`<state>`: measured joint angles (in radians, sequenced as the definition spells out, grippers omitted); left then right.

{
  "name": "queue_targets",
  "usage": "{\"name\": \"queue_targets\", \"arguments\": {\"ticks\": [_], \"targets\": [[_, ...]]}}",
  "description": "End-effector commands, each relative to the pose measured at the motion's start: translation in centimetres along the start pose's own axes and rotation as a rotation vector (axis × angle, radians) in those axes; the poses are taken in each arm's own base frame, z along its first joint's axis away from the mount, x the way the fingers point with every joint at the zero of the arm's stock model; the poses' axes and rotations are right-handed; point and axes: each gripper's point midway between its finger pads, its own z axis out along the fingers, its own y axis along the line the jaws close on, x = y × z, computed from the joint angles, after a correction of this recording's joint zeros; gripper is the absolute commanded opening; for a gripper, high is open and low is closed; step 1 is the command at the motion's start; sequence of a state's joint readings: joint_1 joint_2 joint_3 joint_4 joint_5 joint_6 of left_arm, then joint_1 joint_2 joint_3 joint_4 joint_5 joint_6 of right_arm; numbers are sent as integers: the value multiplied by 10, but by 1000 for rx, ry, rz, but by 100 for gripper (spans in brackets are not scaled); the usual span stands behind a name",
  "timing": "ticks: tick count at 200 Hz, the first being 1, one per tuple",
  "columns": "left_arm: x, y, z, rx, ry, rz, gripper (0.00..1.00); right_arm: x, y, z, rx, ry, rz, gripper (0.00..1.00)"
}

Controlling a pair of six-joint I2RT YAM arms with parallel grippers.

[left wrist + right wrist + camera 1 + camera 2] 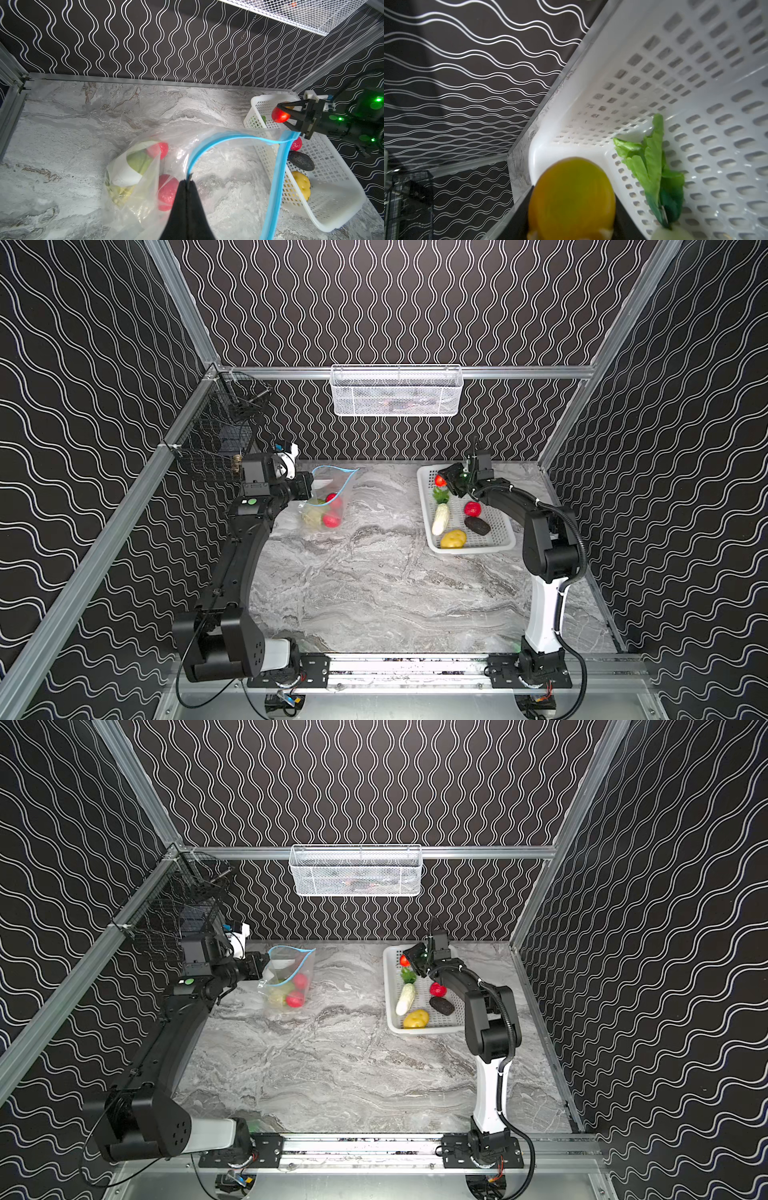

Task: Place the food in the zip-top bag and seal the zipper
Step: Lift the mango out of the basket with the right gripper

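At the left of the grey marbled surface (374, 572), the left gripper (188, 182) has its jaws pressed tight together on the near lip of the clear, floppy zip-top bag (337, 489). They pinch it right at the thin light-blue zipper (228, 137). The bag rests on the surface near the back wall with its mouth lifted and gaping. The blue strip curves in an open loop, so the zipper is unsealed.

Low inside the bag lie a pale green toy cabbage (138, 164) and two round red toy fruits (159, 150) (168, 193), all seen through the plastic.

Well apart to the right stands a white perforated plastic basket (429, 537). Over its far end, the right gripper (444, 481) has its jaws part-open and clamped around a small orange-red toy fruit (280, 116), held clear of the basket floor. In the right wrist view that fruit fills the space between the jaws.

Below it in the basket lie a white toy radish with green leaves (440, 519), another red toy fruit (472, 509), a dark avocado-like piece (477, 526) and a yellow potato-like piece (453, 539) nearest the front rim.
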<state>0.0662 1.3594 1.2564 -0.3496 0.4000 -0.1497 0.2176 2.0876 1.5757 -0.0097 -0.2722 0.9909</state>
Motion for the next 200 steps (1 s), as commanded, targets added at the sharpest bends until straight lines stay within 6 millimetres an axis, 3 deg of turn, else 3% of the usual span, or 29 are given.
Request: {"name": "queue_targets", "arguments": {"ticks": [1, 70, 108, 148, 200], "targets": [[-7, -3, -4, 13, -23, 12, 0, -4, 22, -14, -63, -21, -58, 20], [-12, -7, -8, 10, 8, -12, 0, 1, 48, -37, -151, -6, -133, 20], [-17, -19, -7, -6, 55, 17, 0, 6, 58, -47, -193, 2, -171, 19], [-6, -30, 4, -23, 160, 26, 0, 12, 71, -57, -260, 8, -206, 19], [2, -25, 7, -88, 240, 39, 0, 25, 88, -59, -323, 44, -250, 19]]}}
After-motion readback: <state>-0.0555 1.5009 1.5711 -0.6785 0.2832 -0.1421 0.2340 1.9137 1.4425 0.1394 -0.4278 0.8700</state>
